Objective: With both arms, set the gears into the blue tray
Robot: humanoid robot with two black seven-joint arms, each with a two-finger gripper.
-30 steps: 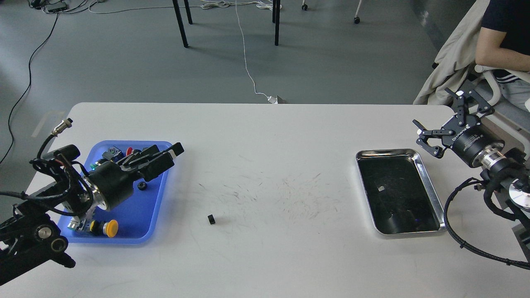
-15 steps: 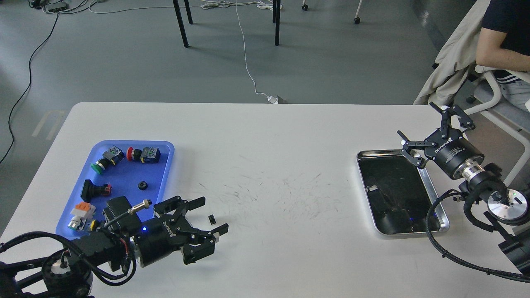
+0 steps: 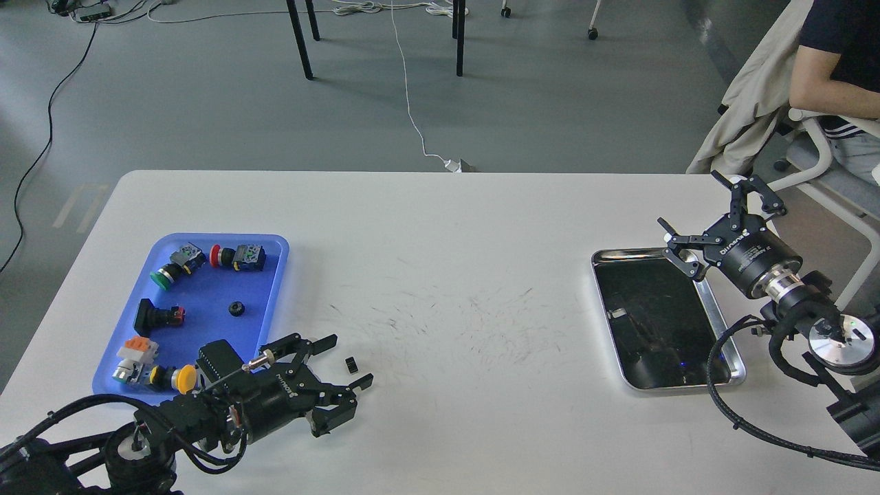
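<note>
One small black gear (image 3: 351, 364) lies on the white table (image 3: 447, 220), right of the blue tray (image 3: 271, 289). A second gear (image 3: 236, 309) rests inside the tray, near its middle. My left gripper (image 3: 350, 359) is low over the table with its fingers spread open, one fingertip on each side of the loose gear, not touching it. My right gripper (image 3: 709, 214) hovers open at the far right, above the back right corner of the steel tray, holding nothing.
Several coloured push-button switches (image 3: 234, 256) lie in the blue tray. A shiny steel tray (image 3: 717, 317) with a dark inside sits at the right. A seated person (image 3: 835, 62) is beyond the table's right corner. Scuff marks cover the table's middle.
My left arm swung down from over the blue tray to the table front and now brackets the loose gear. The right gripper moved in toward the steel tray, then held still.
</note>
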